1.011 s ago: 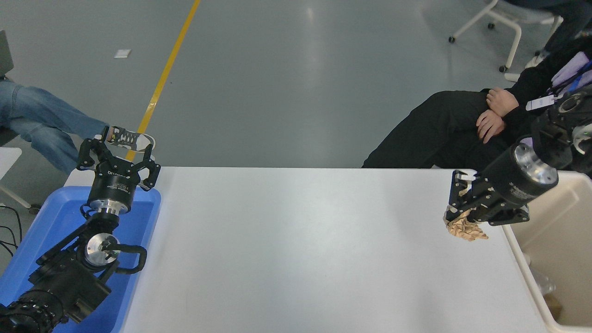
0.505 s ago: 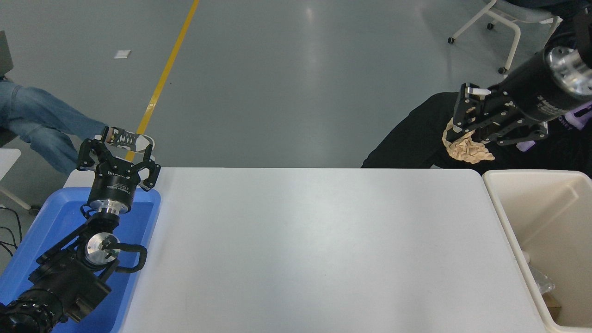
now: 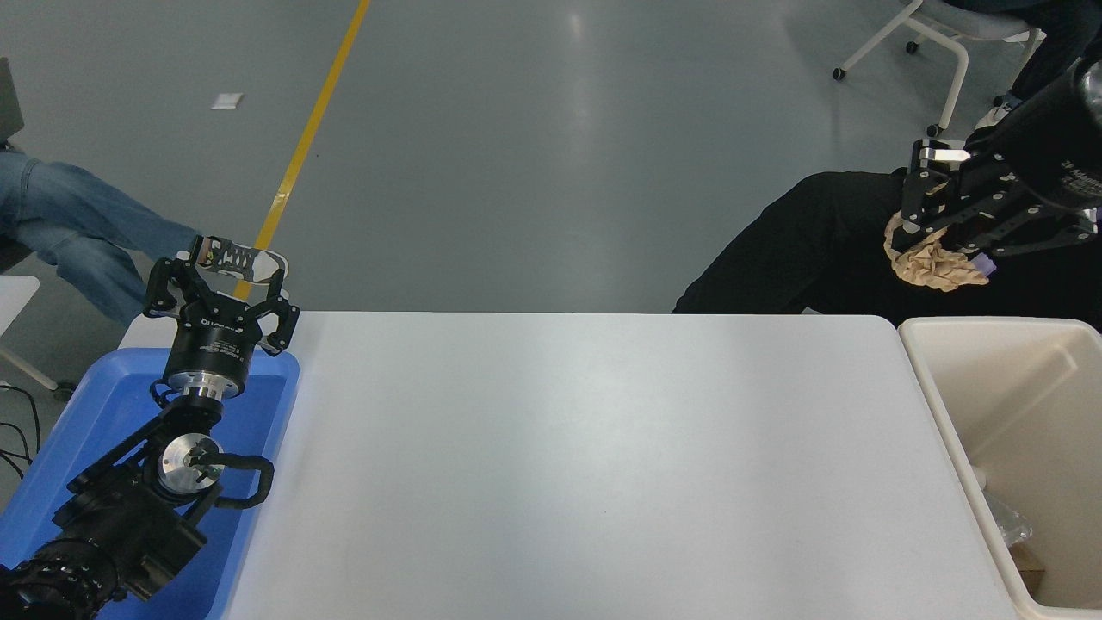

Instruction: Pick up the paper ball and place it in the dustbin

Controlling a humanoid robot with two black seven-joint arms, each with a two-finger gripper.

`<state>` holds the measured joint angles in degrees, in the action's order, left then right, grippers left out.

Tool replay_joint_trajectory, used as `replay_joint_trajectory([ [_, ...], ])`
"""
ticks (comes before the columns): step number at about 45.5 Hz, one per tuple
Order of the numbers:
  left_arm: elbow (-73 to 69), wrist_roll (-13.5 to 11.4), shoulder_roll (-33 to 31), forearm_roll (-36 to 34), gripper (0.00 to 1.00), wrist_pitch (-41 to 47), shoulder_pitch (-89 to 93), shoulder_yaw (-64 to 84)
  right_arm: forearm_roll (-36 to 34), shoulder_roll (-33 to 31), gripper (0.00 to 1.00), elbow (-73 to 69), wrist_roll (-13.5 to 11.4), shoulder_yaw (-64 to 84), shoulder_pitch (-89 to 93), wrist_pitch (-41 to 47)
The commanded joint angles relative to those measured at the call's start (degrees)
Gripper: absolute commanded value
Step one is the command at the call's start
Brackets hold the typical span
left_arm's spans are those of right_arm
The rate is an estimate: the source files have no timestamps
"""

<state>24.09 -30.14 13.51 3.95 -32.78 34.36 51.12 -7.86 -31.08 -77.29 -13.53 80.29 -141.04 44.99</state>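
Table: white, spans centre. Bin: cream tub at table's right end, some clutter in near corner. Tray: blue, left edge, under parked left gripper, fingers spread apart. Person in black, far right. Right gripper: raised at far right, clamped on ball, just beyond bin's far rim.

Wrinkled, rough tan paper ball; matt black right hand. Dustbin looks like smooth cream plastic. The white bench is smooth, faintly sheened; blue tray glossy plastic.
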Motion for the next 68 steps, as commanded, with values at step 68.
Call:
replay_joint_trajectory([
  [68,-0.01,0.0,0.03,0.01,0.99,0.0,0.0,0.12,3.38,6.99,0.0,73.68,1.14,-35.38,98.5,-43.93],
])
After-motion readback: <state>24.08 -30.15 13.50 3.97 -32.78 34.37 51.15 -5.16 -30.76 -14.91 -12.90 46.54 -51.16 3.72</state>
